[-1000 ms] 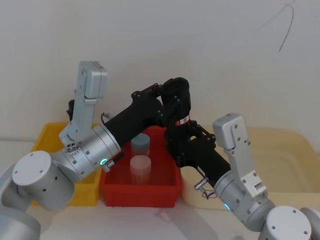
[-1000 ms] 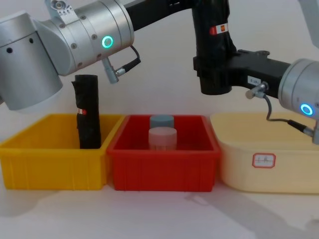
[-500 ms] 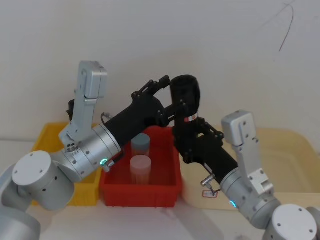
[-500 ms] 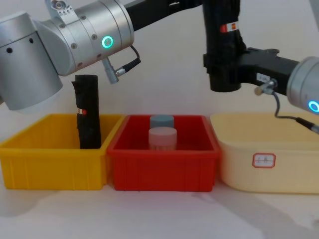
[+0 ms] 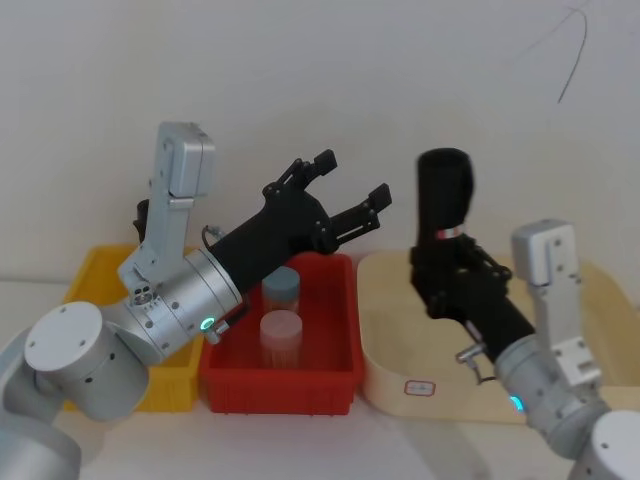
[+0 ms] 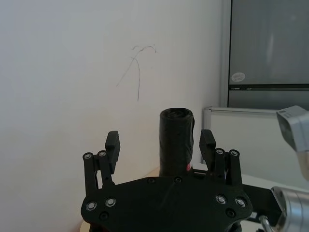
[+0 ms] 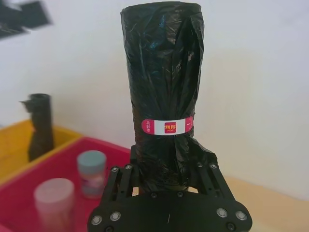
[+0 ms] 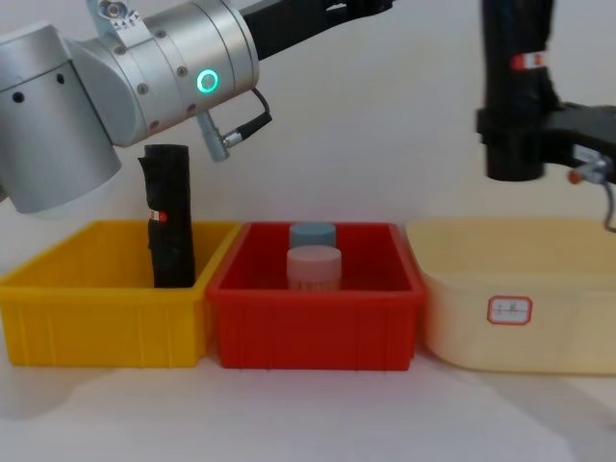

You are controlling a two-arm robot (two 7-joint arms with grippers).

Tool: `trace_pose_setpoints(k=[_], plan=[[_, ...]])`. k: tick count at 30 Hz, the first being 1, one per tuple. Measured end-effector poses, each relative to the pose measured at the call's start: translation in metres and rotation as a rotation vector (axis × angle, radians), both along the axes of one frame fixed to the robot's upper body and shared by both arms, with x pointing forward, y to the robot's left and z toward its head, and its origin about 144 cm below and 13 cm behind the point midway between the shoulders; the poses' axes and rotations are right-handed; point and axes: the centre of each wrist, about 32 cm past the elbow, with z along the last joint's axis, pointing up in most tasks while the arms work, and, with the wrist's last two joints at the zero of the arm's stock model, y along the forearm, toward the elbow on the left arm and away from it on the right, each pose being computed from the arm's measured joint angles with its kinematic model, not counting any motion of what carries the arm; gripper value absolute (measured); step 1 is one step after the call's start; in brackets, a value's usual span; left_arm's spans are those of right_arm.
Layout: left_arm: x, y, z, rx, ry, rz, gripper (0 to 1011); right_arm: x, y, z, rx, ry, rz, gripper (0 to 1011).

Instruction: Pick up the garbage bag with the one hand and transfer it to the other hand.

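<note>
Black garbage bag (image 5: 443, 195) clamped upright in right gripper (image 5: 452, 272).

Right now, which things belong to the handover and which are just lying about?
Job: garbage bag, held upright by the right gripper above the cream tub; left gripper, open, clear of the bag.
Lying about: slim black roll in the yellow bin; blue-grey jar and pink jar in the red bin.
</note>
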Motion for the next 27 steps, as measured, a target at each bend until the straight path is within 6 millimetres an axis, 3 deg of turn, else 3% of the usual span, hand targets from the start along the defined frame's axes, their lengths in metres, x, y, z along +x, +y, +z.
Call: trace_pose_setpoints(k=[12,27], plan=[[0.0,0.0,0.0,0.0,0.0,0.0,1000,0.007,-0.034,-0.015,0.054,0.081,-0.14,530],[0.0,0.0,0.0,0.0,0.0,0.0,1000,0.012,-0.049,-0.023,0.059,0.104,-0.203,944]])
